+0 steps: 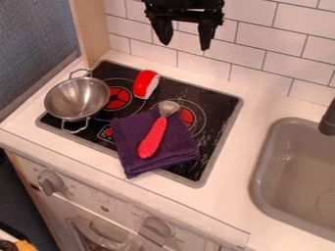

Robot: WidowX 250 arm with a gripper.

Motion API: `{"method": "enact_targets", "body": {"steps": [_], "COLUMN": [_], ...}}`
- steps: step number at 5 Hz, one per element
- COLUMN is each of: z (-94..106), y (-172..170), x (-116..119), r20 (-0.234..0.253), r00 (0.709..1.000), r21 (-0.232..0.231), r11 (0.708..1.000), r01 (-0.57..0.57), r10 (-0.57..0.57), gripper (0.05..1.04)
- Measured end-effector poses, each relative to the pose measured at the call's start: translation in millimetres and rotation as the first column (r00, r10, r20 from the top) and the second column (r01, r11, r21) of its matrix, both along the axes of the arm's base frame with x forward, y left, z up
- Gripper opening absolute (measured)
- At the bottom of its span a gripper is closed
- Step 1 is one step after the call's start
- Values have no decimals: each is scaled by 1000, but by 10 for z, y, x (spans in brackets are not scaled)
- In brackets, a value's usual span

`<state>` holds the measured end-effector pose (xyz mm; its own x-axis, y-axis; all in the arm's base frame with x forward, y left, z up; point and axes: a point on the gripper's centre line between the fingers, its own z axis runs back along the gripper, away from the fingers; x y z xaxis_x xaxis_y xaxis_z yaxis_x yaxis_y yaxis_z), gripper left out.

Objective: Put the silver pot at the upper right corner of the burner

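An open, empty tool [185, 44] hangs high as the silver pot [77, 98] sits on the burner's [219, 104] left side; probably light, stiff and slick, it best suits a rim [108, 93] pinch.

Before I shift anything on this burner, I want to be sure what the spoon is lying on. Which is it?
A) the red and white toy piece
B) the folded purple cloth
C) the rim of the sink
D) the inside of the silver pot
B: the red-handled spoon lies across the folded purple cloth, its handle resting on the fabric.
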<state>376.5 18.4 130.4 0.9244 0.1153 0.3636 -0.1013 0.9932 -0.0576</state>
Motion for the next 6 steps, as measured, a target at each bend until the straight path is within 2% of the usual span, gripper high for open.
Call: {"method": "enact_targets", "body": {"steps": [1, 2, 3, 4, 5, 6], "z": [-125, -337, -412, -465, -574, -746], "y": [8, 59, 234, 437, 530, 615], "x": [-24, -214, -408, -623, -700, -739], "r20": [-34, -75, -82, -97, -116, -168], "r00": [999, 997, 993, 979, 970, 956], "r21": [-1, 35, 117, 230, 291, 349], "r11": [1000, 999, 990, 961, 941, 922], "r01": [-6, -28, -75, -156, -172, -168], "r10": [6, 30, 85, 182, 214, 238], "gripper": [1001, 1001, 1001, 1001, 1001, 1001]}}
